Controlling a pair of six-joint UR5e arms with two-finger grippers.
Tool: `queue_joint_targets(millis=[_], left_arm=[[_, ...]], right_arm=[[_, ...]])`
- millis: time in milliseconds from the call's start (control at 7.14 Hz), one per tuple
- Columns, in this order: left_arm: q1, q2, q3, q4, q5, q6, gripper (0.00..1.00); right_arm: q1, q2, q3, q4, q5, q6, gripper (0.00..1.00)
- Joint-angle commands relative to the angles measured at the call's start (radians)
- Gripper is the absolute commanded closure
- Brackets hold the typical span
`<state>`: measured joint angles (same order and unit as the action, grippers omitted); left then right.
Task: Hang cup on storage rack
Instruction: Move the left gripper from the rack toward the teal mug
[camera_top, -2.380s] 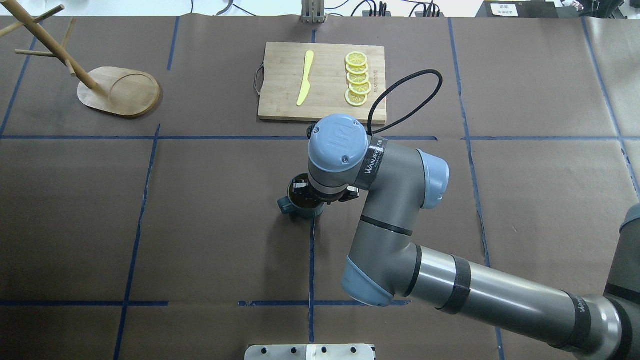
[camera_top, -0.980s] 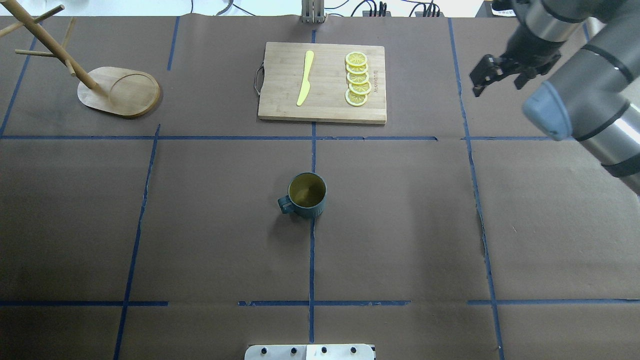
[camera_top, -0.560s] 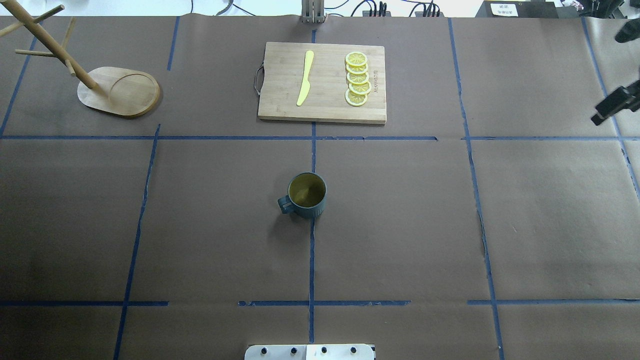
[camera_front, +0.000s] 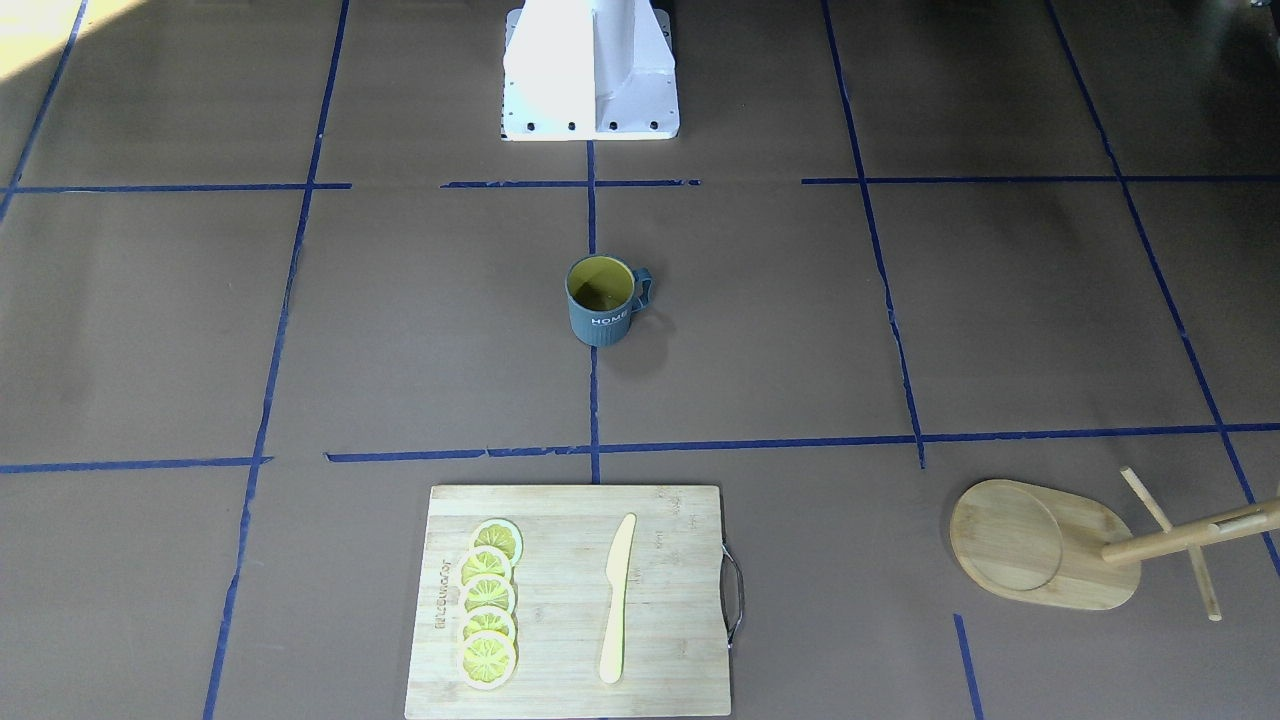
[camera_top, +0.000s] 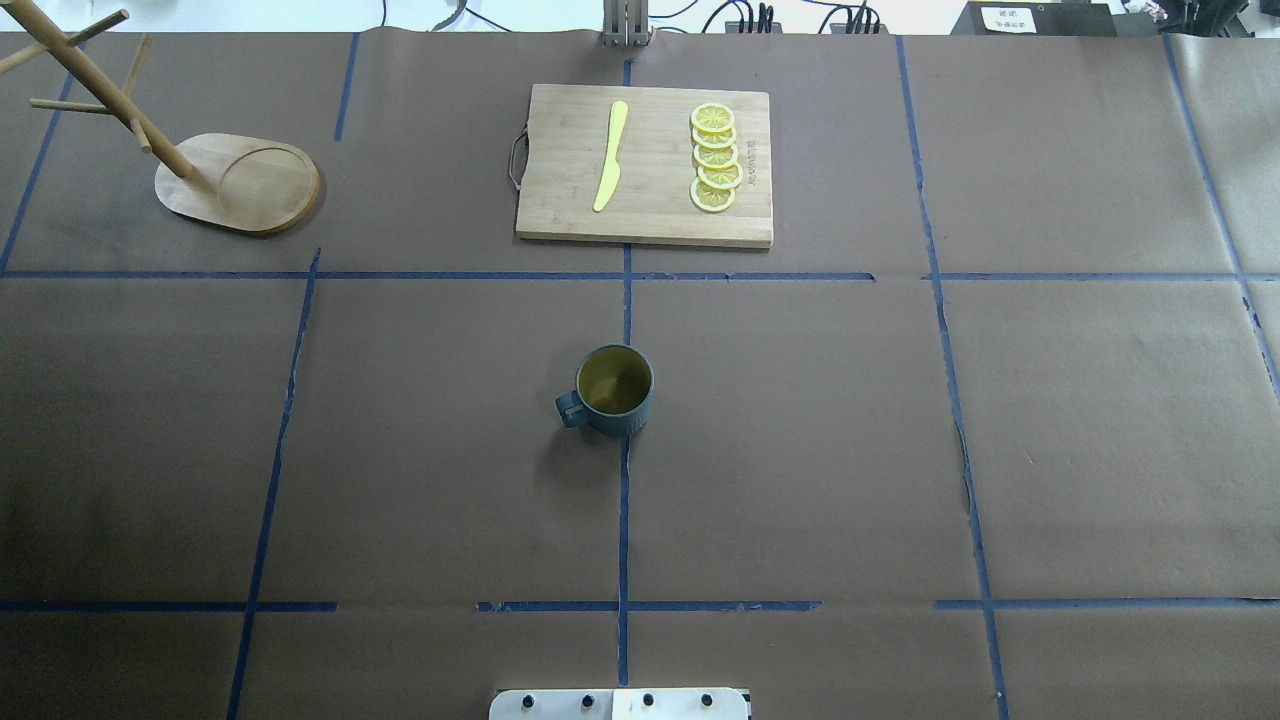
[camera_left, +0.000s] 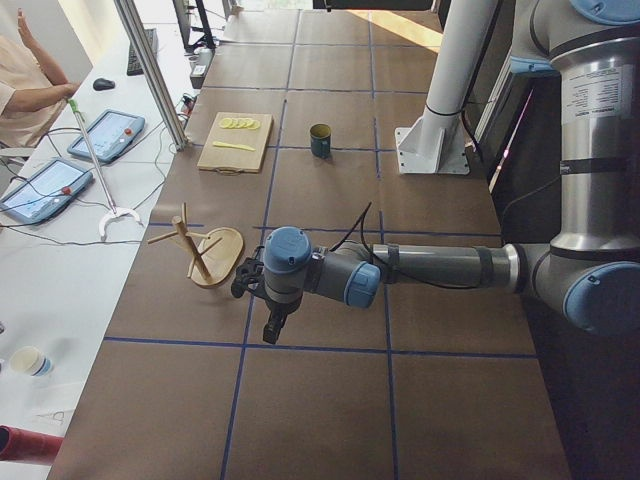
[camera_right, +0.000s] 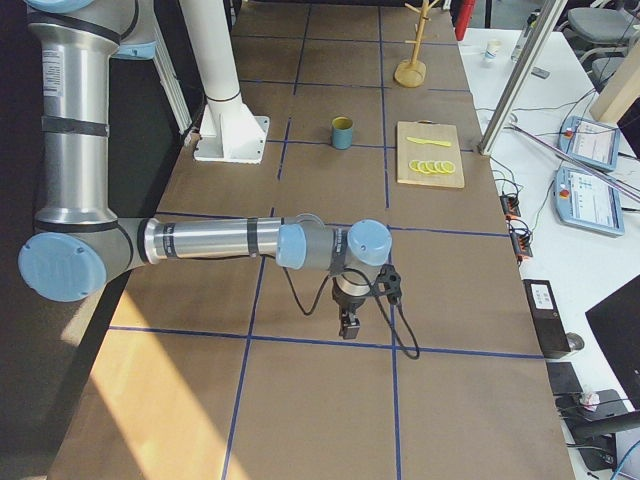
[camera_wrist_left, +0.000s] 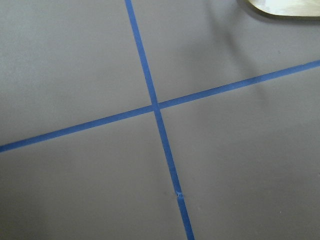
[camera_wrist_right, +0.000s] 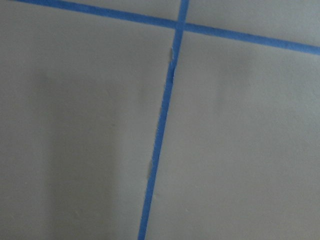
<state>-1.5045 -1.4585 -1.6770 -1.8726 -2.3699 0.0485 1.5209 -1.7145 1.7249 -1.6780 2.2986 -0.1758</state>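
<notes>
The dark blue-grey cup stands upright on the table's middle, yellow inside, handle toward the rack's side; it also shows in the front view. The bamboo storage rack stands at the far left, its pegs bare, and shows in the front view too. Neither gripper is in the overhead or front view. My left gripper hangs beside the rack at the table's left end. My right gripper hangs over the right end, far from the cup. Both are open.
A bamboo cutting board with a yellow knife and several lemon slices lies beyond the cup. The rack's base edge shows in the left wrist view. A person sits at the side desk.
The right arm, earlier at the cup's rim, has pulled away to the right and left the overhead view. The cup stays standing where it was.
</notes>
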Motion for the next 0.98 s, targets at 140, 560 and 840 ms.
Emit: queue_joint_targets(millis=[140, 560, 840], left_arm=[[0.151, -0.046, -0.013, -0.257, -0.06, -0.077, 0.0], [0.41, -0.19, -0.01, -0.537, -0.048, -0.153, 0.0], [0.548, -0.303, 0.002, -0.577, -0.048, -0.214, 0.0]], right_arm=[[0.025, -0.067, 0.031, 0.141, 0.002, 0.021, 0.0], [0.025, -0.066, 0.039, 0.144, 0.005, 0.022, 0.0], [0.025, -0.066, 0.038, 0.144, 0.005, 0.022, 0.0]])
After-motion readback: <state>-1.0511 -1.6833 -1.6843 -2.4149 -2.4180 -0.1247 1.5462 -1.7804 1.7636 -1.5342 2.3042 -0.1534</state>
